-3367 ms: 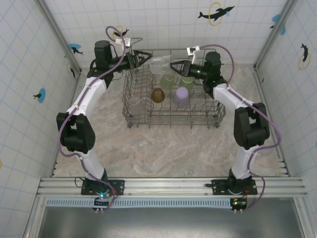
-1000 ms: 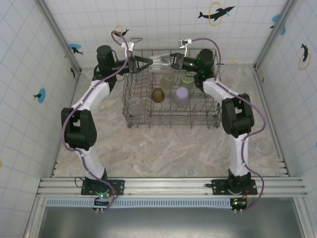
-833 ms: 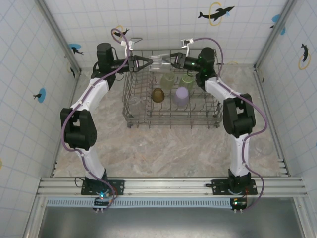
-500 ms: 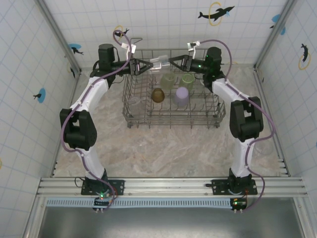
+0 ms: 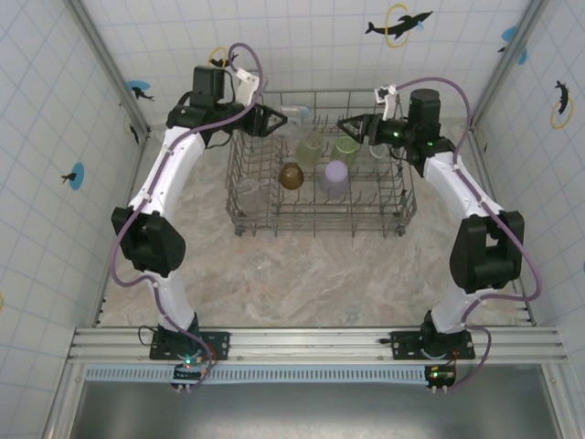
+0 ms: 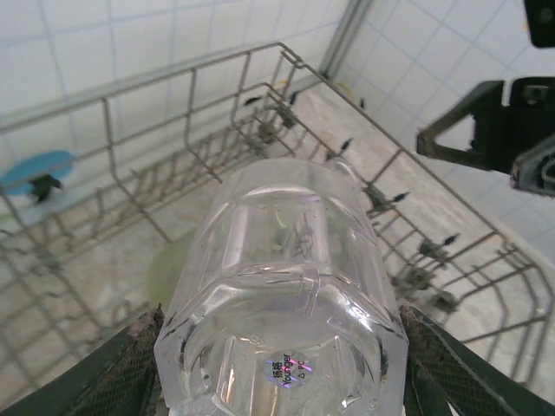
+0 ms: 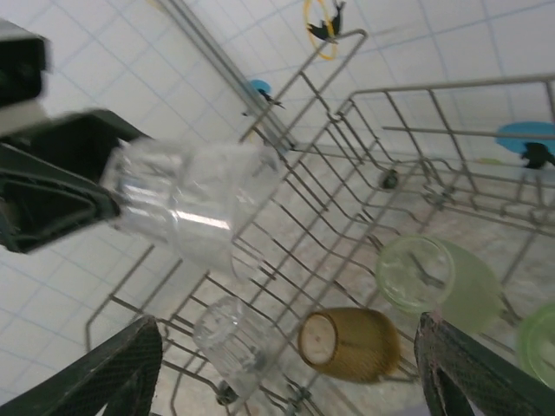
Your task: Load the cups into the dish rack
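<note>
Over the far left of the grey wire dish rack (image 5: pixel 320 206), my left gripper (image 5: pixel 277 119) is shut on a clear cup (image 5: pixel 292 114), held on its side. In the left wrist view that clear cup (image 6: pixel 282 286) sits base-first between the fingers of the left gripper (image 6: pixel 282 368). My right gripper (image 5: pixel 353 125) hangs open and empty over the rack's far right, apart from the cup. The right wrist view has the right gripper (image 7: pixel 290 381) open above the rack. An amber cup (image 7: pixel 351 344), a pale green cup (image 7: pixel 434 277) and a clear cup (image 7: pixel 230 338) lie below. A lilac cup (image 5: pixel 335 176) sits mid-rack.
Another green cup (image 5: pixel 345 149) stands in the rack's far right. Tiled walls (image 5: pixel 55 137) close in on the left, right and back. Marble tabletop (image 5: pixel 311 274) lies bare in front of the rack.
Both grippers were on the clear cup a second ago. The right gripper has opened, let go and drawn back to the right. The left gripper keeps the cup.
</note>
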